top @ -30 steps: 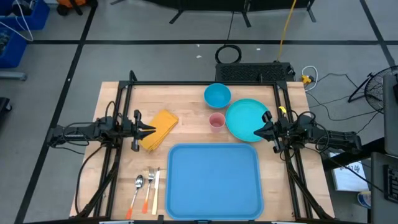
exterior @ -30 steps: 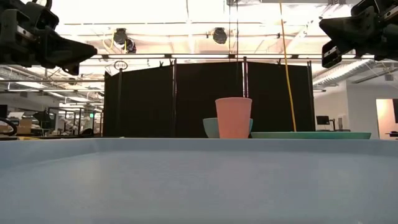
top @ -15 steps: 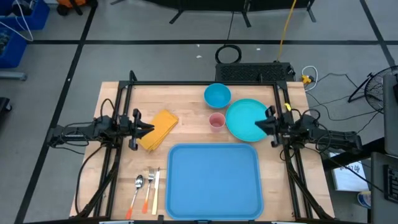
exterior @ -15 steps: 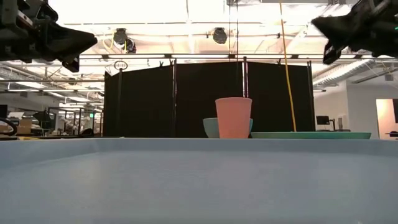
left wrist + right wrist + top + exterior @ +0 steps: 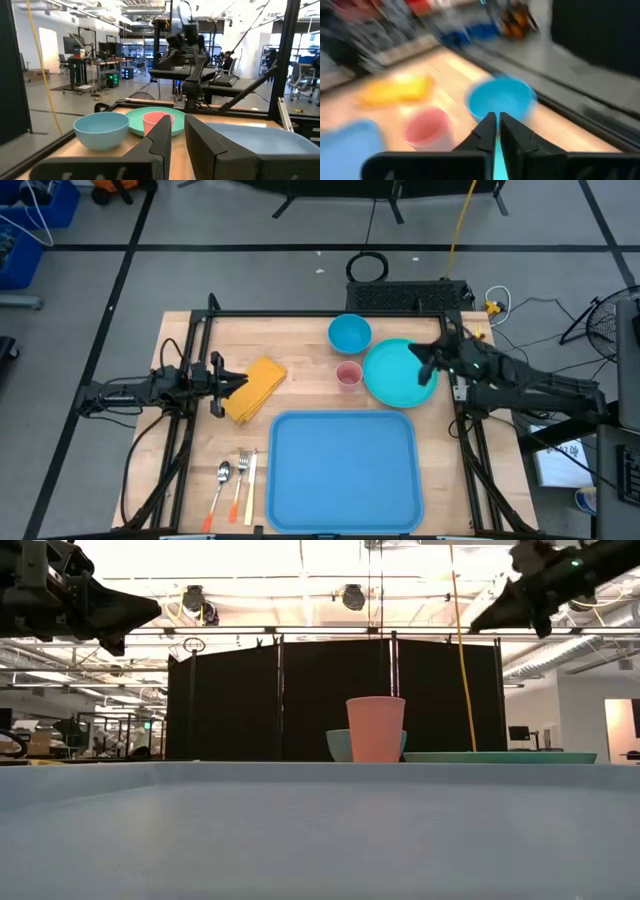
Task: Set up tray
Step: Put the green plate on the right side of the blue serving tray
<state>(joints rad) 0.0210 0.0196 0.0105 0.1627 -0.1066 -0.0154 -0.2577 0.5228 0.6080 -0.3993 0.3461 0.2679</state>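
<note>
Right fingers (image 5: 426,363) have swung over the teal plate (image 5: 397,385), nearly closed, empty; left fingers (image 5: 237,384) stay near the yellow napkin, part open, empty.

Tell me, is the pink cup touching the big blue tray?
Apart. In the high view, the pink cup stands on bare wood, with a strip of table showing between it and the tray rim.

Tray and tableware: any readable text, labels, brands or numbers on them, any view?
None readable.
tray: plain light blue, no print.
teal plate, blue bowl, pink cup: no markings show.
yellow napkin, cutlery: no markings show.
Background monitors in the left wrist view: too small to read.
</note>
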